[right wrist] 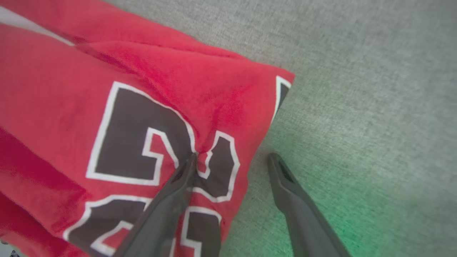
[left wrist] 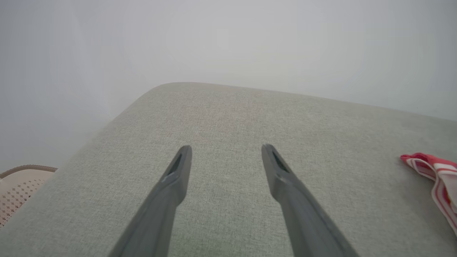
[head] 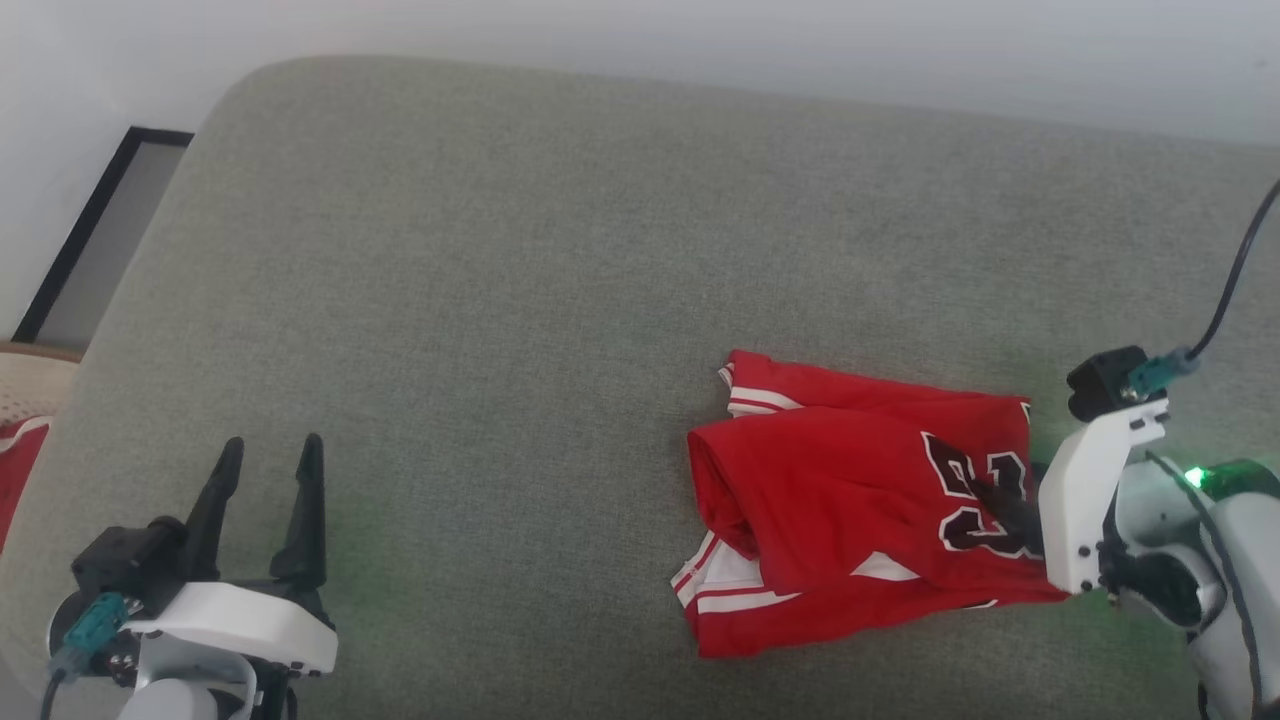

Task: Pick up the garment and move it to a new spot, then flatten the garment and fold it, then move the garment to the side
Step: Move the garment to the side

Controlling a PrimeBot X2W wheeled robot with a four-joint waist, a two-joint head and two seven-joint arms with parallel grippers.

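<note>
In the head view, the garment (head: 850,500) is lying folded and rumpled on the right part of a grey-green cushion (head: 500,300), its black number 23 facing up. The right hand (head: 1000,500) is reaching onto the numbered end from the right. The left hand (head: 272,445) is hovering at the lower left, well apart from the garment, fingers spread and grasping nothing.

In the left wrist view, the left hand (left wrist: 225,150) is gaping wide above the bare cushion (left wrist: 232,114), with a striped edge of the garment (left wrist: 432,171) showing at the far right.

In the right wrist view, the right hand (right wrist: 234,157) is standing fully released. 1 of its fingers (right wrist: 171,200) is pressing its tip into the garment (right wrist: 71,89) at the lettering, puckering the cloth, while the other is hanging over the cushion (right wrist: 357,71) just beside the garment's edge.
</note>
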